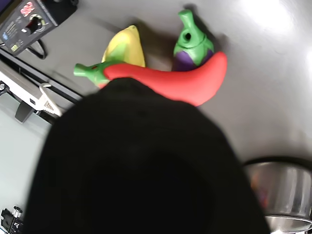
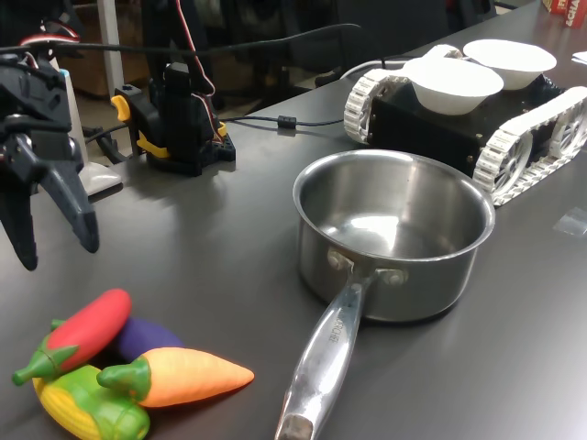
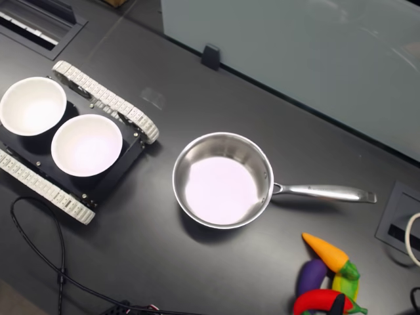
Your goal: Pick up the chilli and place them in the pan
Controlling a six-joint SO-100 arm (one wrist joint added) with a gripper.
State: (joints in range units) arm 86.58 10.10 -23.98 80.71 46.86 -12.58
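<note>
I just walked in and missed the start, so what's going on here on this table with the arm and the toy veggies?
A small robot arm is going after a toy chilli. Its gripper hangs open above the pile of toy vegetables, holding nothing. The chilli lies on the dark table, resting across the purple eggplant, with the corn and the orange carrot alongside. The steel pan sits empty in the second exterior view, its handle pointing toward the vegetables. Two white bowls rest on a tracked vehicle nearby.

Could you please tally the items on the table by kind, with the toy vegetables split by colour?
Red chilli: 1
Purple eggplant: 1
Orange carrot: 1
Yellow corn: 1
Steel pan: 1
White bowls: 2
Tracked vehicle: 1
Total: 8
</note>
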